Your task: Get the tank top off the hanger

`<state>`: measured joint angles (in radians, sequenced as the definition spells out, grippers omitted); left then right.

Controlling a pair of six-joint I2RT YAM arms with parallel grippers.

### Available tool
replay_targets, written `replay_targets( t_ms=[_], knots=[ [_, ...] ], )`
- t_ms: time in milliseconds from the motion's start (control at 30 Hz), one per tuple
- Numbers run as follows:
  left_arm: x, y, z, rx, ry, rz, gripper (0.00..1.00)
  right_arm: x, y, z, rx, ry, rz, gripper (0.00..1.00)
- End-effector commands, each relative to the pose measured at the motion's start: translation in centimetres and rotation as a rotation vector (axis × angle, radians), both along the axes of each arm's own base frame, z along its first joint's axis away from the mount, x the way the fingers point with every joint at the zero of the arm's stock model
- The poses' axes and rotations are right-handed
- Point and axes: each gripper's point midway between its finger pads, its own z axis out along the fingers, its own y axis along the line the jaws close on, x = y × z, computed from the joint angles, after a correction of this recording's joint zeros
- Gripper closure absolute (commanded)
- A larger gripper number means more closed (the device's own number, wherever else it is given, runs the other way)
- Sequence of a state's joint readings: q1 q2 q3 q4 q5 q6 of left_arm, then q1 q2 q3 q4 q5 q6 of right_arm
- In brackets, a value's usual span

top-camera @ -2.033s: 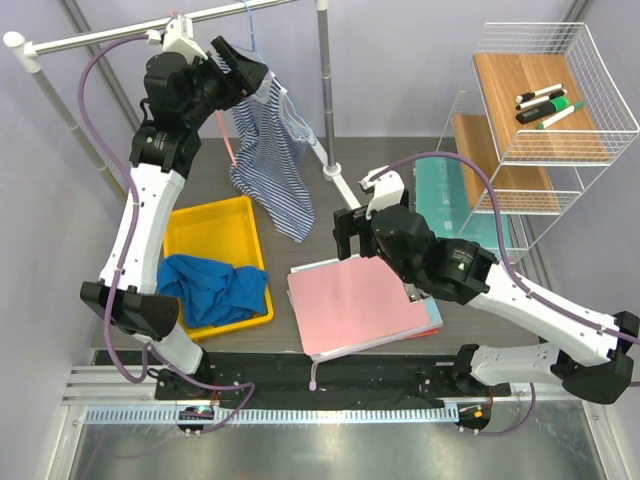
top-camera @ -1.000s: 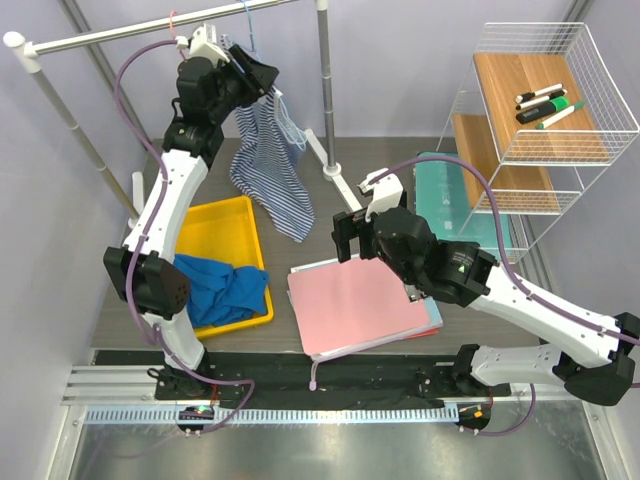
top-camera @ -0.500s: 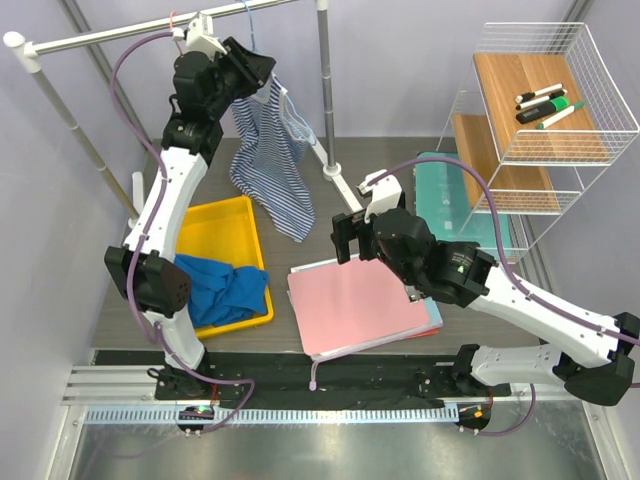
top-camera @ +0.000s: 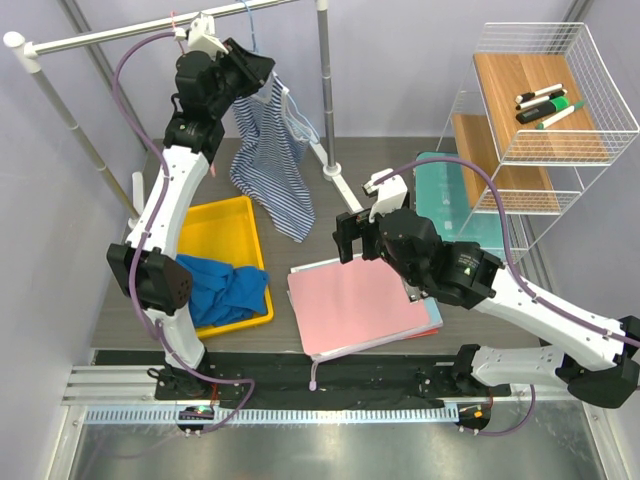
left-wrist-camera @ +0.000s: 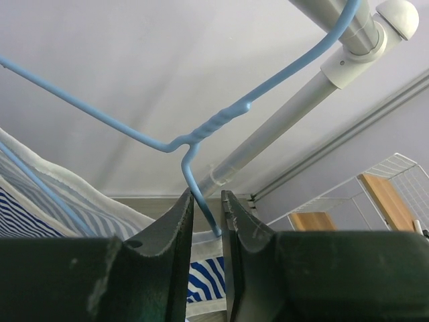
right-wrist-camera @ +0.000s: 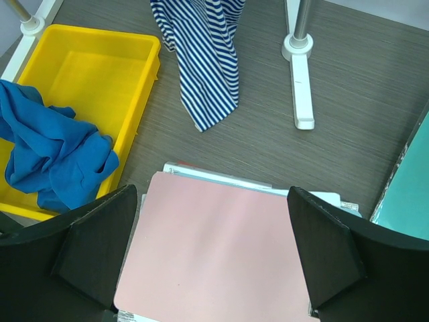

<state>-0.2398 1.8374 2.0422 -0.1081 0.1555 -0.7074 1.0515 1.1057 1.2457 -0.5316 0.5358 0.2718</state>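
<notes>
left claw (left-wrist-camera: 208, 215), up at the rail (left-wrist-camera: 353, 27), has narrowed around the blue hanger (left-wrist-camera: 221, 119) neck, not yet pinching: hanger nearly secured. striped tank top (top-camera: 272, 165) hangs below the rail. right claw (right-wrist-camera: 211, 248) spread.

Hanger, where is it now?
Top view, upper left: the blue hanger hooks on the rail, tank top draped on it, its wire between the jaws of the left end effector.
</notes>
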Motion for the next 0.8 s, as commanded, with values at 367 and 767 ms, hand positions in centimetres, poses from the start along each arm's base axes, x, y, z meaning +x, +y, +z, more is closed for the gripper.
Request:
replay_targets(
  t_ms=[367,767],
  knots=[
    [-1.4,-0.2,4.8,-0.087,-0.119,-0.037,0.9,-0.5,-0.6,2.1,0.083,-0.025,-0.004,0.0],
    [-2.1,-0.2,5.6,-0.144,-0.131,-0.045,1.0,-0.5,-0.6,2.0,0.083,-0.021,-0.004,0.0]
  ],
)
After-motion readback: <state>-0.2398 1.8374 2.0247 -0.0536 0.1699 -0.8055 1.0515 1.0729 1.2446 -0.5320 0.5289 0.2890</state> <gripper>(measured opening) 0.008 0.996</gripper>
